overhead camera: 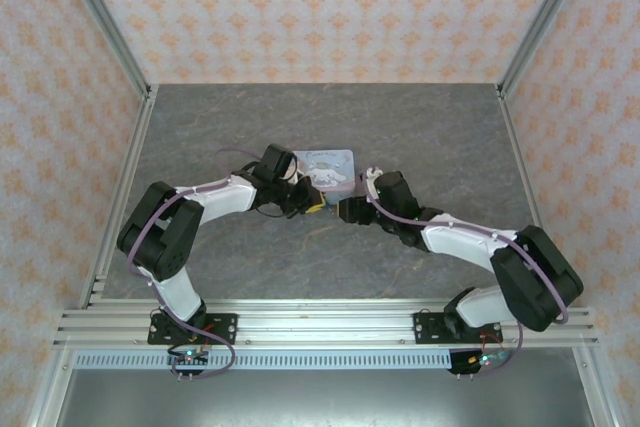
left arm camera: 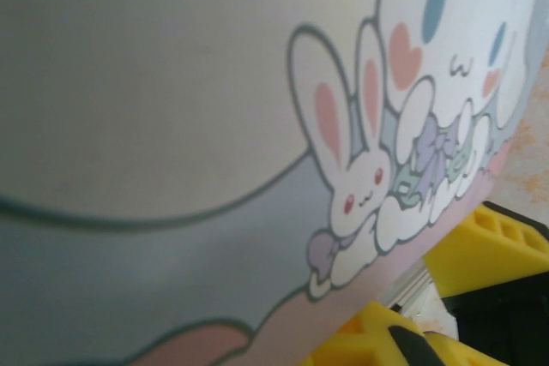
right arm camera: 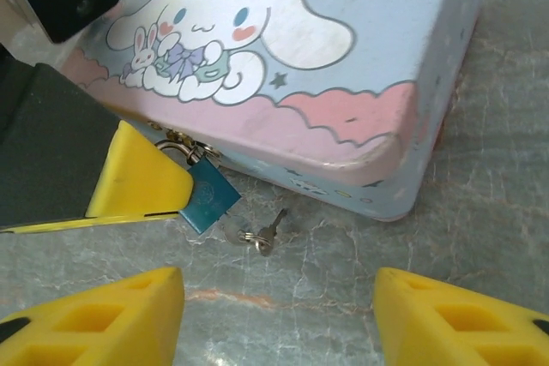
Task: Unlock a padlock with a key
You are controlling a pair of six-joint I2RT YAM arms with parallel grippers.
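Observation:
The small teal padlock (right arm camera: 208,195) hangs from the hasp on the front of the pastel cartoon tin box (right arm camera: 343,57). The pale key (right arm camera: 268,231), on a little ring, sits in the keyhole at the padlock's lower end, off the table. One yellow finger (right arm camera: 137,182) of my left gripper (overhead camera: 312,203) presses against the padlock's left side; its other finger is hidden. My right gripper (right arm camera: 279,323) hovers open over the table in front of the key, with nothing between its fingers (right arm camera: 94,323). In the left wrist view the box lid (left arm camera: 214,126) is very close.
The tin box (overhead camera: 328,169) sits mid-table on the grey marbled surface (overhead camera: 330,267). Both arms converge at its front edge, their grippers nearly touching. Aluminium frame posts and patterned walls bound the table on the left, right and back.

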